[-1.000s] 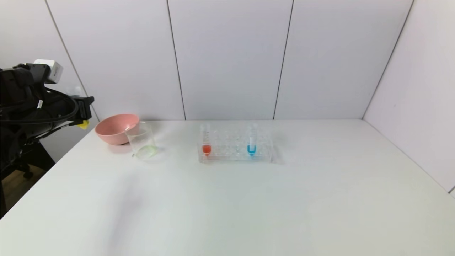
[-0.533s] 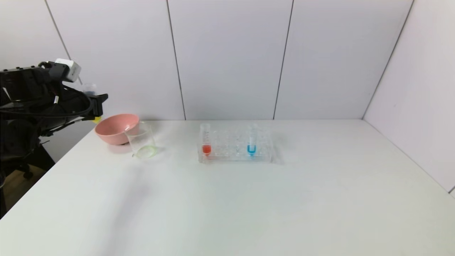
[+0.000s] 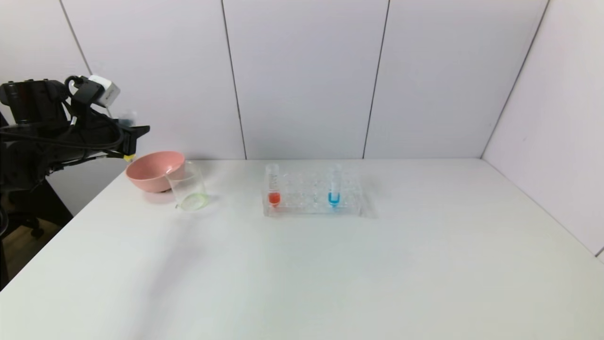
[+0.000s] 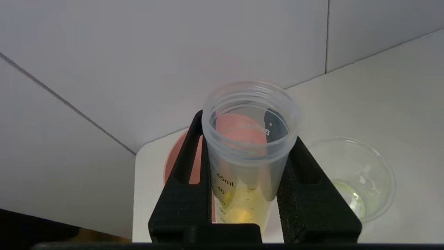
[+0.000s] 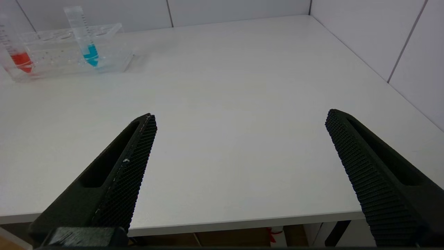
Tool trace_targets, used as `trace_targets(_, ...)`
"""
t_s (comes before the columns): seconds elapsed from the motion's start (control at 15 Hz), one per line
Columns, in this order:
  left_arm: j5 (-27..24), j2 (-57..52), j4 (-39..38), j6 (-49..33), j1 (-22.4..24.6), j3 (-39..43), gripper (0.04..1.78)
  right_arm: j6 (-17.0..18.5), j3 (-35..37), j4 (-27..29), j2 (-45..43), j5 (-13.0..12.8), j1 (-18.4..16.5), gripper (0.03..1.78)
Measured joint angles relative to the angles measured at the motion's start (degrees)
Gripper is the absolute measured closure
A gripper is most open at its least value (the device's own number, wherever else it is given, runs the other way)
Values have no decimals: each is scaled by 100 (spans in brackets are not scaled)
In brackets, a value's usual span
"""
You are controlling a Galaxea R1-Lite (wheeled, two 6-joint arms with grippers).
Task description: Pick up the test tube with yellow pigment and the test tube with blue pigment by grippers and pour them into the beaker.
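My left gripper (image 3: pixel 134 137) hangs in the air at the table's far left, just left of and above the pink bowl. It is shut on the test tube with yellow pigment (image 4: pixel 248 152), which stands nearly upright between the black fingers (image 4: pixel 184 180) with yellow liquid low in it. The beaker (image 3: pixel 188 186) stands on the table to the right of the bowl, with a thin yellowish film at its bottom (image 4: pixel 353 177). The test tube with blue pigment (image 3: pixel 334 186) stands upright in the clear rack (image 3: pixel 311 196). My right gripper (image 5: pixel 239 118) is open and holds nothing, low by the table's near edge.
A pink bowl (image 3: pixel 153 170) sits behind the beaker, touching or nearly touching it. A red-liquid tube (image 3: pixel 272 185) stands at the rack's left end. White wall panels close off the back and right side. The table's left edge runs under my left arm.
My left arm has moved a little to the right with the yellow tube, from beside the table's edge to just above the bowl's left rim. Nothing on the table moved.
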Motion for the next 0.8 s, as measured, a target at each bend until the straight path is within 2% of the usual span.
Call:
trace_targets(0.2,-427,116,439,735,140,-428,129,0,0,0,0,0,5,4)
trace_targets(0.33,-545,234,756,1268,185,-728,129,0,0,0,0,0,2,4)
trace_targets(0.6,-862,513,872,2205,221,-992,129,0,0,0,0,0,5,4)
trace_targets(0.8,-909,657,1136,3065,232,-1133,129,0,0,0,0,0,5,4)
